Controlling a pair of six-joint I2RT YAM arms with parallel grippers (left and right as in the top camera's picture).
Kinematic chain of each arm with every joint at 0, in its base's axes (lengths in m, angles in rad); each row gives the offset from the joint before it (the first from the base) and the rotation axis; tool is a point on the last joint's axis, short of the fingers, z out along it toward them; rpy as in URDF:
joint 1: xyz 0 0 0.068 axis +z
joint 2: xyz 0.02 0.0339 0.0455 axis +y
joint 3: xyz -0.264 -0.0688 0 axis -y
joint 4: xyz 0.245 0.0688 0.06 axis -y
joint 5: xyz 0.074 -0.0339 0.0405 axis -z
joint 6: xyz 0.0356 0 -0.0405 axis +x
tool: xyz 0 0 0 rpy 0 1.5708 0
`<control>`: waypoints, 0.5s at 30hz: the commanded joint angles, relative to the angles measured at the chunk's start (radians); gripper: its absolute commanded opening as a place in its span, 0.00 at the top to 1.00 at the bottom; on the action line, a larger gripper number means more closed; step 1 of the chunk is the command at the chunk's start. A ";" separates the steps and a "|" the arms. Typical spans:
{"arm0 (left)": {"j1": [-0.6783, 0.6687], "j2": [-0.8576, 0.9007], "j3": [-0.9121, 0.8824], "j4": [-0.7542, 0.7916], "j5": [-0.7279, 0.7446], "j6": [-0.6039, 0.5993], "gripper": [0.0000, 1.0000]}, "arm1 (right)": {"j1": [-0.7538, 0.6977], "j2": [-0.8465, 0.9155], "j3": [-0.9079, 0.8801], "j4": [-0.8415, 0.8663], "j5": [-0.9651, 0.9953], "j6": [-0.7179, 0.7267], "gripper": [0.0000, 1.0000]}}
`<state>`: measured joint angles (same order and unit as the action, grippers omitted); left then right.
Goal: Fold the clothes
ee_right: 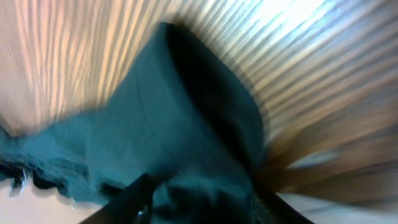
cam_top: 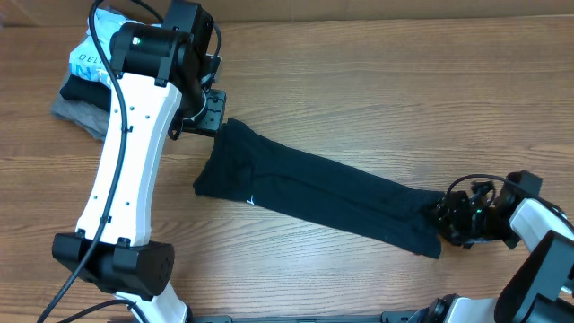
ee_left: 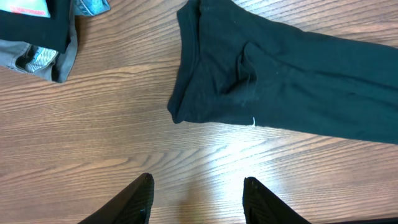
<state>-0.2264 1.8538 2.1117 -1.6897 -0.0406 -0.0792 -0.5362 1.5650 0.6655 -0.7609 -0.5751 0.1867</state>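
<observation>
Wood-grain table [cam_top: 359, 90] under long, soft dark T-shirt [cam_top: 323, 193]; left gripper [ee_left: 198, 182] gapes empty, right gripper [cam_top: 448, 218] unreadable.

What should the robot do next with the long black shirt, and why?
Probably the right gripper should pinch the T-shirt end beside it and carry that end over toward the other one. The T-shirt lies as a long narrow strip, this gripper sits at one end, and the left gripper hangs open and empty.

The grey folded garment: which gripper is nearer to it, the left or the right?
Left. The left gripper is a short way beside the grey garment, at one end of the dark T-shirt. The right gripper is at the shirt's opposite end, far away.
</observation>
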 commanded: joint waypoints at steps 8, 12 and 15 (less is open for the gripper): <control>0.008 0.010 -0.002 0.000 0.008 -0.005 0.53 | 0.008 0.031 -0.038 -0.056 0.064 -0.053 0.23; 0.008 0.010 -0.002 0.000 0.007 -0.001 0.52 | -0.036 0.031 -0.035 -0.037 0.137 0.012 0.25; 0.007 0.010 -0.002 0.000 0.008 0.006 0.53 | -0.078 0.031 -0.036 -0.079 0.137 -0.014 0.28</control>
<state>-0.2245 1.8565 2.1109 -1.6886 -0.0402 -0.0784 -0.5629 1.5700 0.6575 -0.8215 -0.6422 0.1837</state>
